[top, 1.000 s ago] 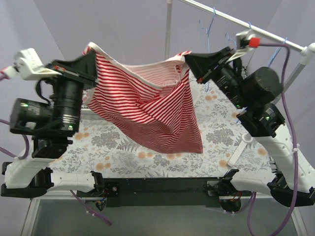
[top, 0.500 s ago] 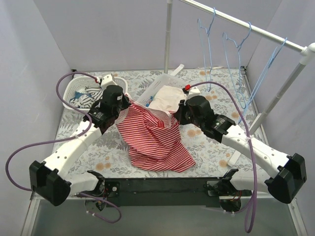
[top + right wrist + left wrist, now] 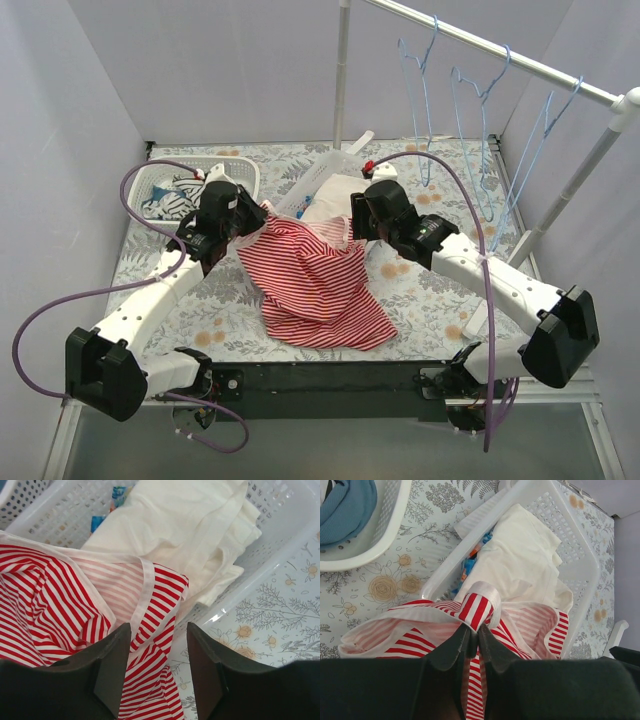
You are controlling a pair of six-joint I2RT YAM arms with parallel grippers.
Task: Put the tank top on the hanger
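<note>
The soft, thin-striped red-and-white tank top [image 3: 315, 285] lies crumpled on the flowered worktop [image 3: 425, 305] beneath both jaws, its white-bound strap [image 3: 479, 605] pinched by the left jaws while the right jaws stand spread over its other bound edge, which, I judge, they should clamp firmly on the binding before raising it toward the thin blue wire hanger [image 3: 424, 120].

Right fingers [image 3: 111, 670] stand well apart, nothing clamped between them. The tank top [image 3: 55, 600] (red-and-white stripes, white binding at the edge) lies crumpled below and between them, its upper edge over the wall of a white perforated basket [image 3: 280, 510]. A folded cream-white cloth [image 3: 200, 525] fills the basket. Floral tabletop [image 3: 280, 625] shows at right.
</note>
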